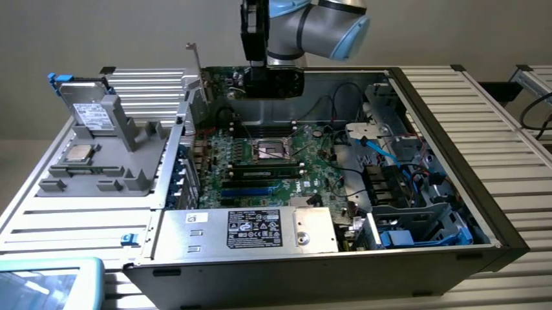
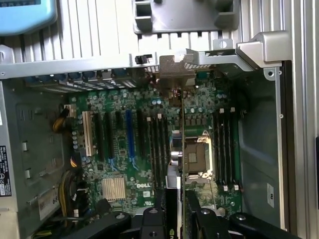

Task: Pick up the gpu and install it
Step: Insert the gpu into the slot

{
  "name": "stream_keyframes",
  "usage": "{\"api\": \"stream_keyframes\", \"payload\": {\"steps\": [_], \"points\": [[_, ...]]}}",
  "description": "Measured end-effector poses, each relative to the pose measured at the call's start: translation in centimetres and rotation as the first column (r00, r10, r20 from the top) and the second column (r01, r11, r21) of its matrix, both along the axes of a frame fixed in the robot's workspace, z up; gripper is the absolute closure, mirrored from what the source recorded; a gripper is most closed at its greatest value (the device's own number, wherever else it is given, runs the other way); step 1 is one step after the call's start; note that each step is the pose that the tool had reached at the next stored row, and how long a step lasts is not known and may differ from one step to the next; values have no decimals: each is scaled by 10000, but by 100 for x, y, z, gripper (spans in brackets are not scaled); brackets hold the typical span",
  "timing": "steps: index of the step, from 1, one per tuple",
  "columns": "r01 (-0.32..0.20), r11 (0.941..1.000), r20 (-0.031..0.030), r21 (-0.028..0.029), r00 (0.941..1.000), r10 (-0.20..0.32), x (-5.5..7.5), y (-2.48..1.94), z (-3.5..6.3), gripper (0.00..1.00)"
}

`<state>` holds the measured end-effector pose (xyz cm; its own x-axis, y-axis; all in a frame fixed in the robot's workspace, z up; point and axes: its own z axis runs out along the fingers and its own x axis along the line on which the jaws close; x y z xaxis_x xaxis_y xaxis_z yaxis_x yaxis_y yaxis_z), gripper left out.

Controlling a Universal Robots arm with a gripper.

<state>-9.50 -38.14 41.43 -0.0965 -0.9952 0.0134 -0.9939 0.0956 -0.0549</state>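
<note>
My gripper [image 1: 274, 82] hangs over the rear part of the open computer case, shut on the gpu [image 1: 231, 84]. The card is held on edge above the motherboard [image 1: 276, 161], its metal bracket toward the case's rear wall. In the wrist view the gpu [image 2: 175, 82] runs edge-on away from the gripper [image 2: 175, 219], with a black finger [image 2: 149, 221] on each side of it. Under it lie the motherboard [image 2: 124, 149], its white, black and blue expansion slots [image 2: 128, 134] and the CPU socket [image 2: 197, 159]. The card floats above the board, touching no slot.
A power supply [image 1: 250, 229] fills the case's near end, and cables and drive bays [image 1: 405, 194] crowd the exterior view's right side. A grey fixture [image 1: 103, 148] with parts stands outside the case at the exterior view's left, with a light blue device with a screen at the near corner.
</note>
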Motion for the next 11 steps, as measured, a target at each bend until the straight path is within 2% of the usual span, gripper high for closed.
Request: {"api": "stream_keyframes", "payload": {"steps": [4,11], "points": [[57,10000,0,8,10000,-57,0,-120,-72,73],[112,9999,0,27,9999,-112,0,-357,-199,73]]}}
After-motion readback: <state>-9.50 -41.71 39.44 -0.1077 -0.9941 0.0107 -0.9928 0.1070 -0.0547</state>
